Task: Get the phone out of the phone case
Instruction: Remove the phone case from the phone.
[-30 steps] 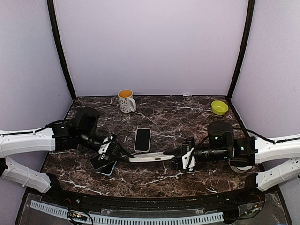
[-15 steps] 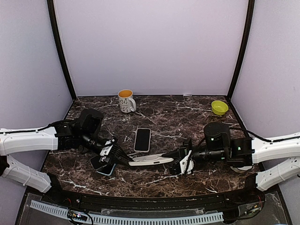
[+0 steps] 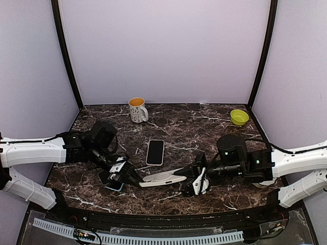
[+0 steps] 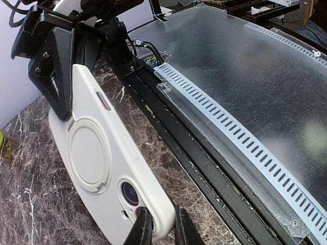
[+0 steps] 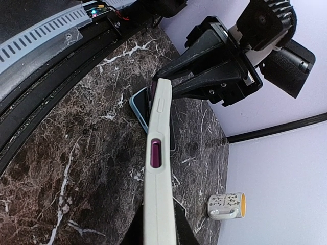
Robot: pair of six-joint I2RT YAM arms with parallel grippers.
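A white phone case point(image 3: 162, 178) hangs just above the table between both arms, with the phone inside it. Its camera lenses point(image 4: 129, 194) show through the case's back and a purple side button point(image 5: 155, 153) shows through a slot. My left gripper point(image 3: 134, 180) is shut on the case's camera-end corner, its fingertips point(image 4: 144, 230) pinching the rim. My right gripper point(image 3: 191, 179) is shut on the opposite end. In the right wrist view the case point(image 5: 157, 189) runs edge-on from my right gripper point(image 5: 158, 232) toward the left gripper point(image 5: 214, 71).
A bare black phone point(image 3: 155, 152) lies screen-up mid-table. A blue-edged phone point(image 3: 111, 181) lies under the left gripper. A white mug point(image 3: 137, 109) stands at the back left and a green bowl point(image 3: 238, 117) at the back right. The black front rail point(image 4: 204, 163) runs close by.
Both grippers have carried the case a little toward the table's front edge. The right arm has shifted left and the left arm right. Both grips are unchanged.
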